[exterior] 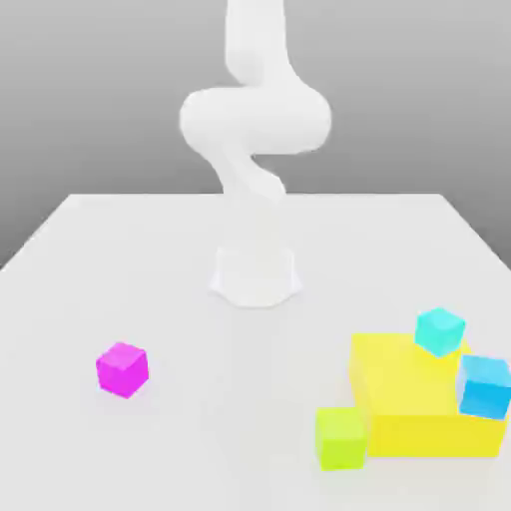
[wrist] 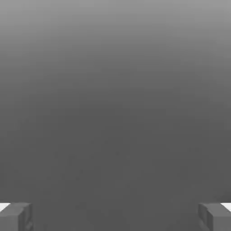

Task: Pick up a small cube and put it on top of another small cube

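Two of the four small cubes lie on the white table in the exterior view. A magenta cube [exterior: 122,368] sits alone toward the exterior view's left. A lime-green cube [exterior: 341,437] rests on the table against the front left corner of a large flat yellow block [exterior: 409,394]. A teal cube [exterior: 439,330] sits at that block's far edge, and a blue cube [exterior: 485,385] at its right edge. In the hand view my gripper [wrist: 115,216] is open, its two grey fingertips [wrist: 16,216] far apart with nothing between them, facing plain grey background.
The white arm [exterior: 255,130] rises from its base [exterior: 255,274] at the table's middle back and bends upward out of the picture. The table [exterior: 230,439] stretches wide between the magenta cube and the yellow block.
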Controlling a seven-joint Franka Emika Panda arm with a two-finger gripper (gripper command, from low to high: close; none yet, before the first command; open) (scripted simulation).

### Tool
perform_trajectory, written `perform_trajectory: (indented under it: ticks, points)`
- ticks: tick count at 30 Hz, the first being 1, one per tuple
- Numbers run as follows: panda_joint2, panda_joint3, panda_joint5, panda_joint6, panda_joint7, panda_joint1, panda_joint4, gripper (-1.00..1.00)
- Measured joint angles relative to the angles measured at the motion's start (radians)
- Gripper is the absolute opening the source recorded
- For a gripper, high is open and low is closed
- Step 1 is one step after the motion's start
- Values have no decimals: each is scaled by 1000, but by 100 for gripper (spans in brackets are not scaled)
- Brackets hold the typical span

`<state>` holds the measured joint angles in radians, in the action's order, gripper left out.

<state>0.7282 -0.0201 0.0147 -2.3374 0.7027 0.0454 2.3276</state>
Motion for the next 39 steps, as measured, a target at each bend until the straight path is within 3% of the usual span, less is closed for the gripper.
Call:
perform_trajectory:
  ticks: [20, 29, 35, 36, 39]
  points:
    - [-575, -132, -8, -299, -870, 288, 221, 0]
    - [-834, -103, -54, -434, -1283, 338, 317, 0]
    - [-1045, -41, -100, -599, -1355, 292, 293, 0]
    - [-1066, -35, -104, -616, -1358, 286, 289, -100]
    - [-1066, -35, -104, -615, -1358, 286, 289, -100]
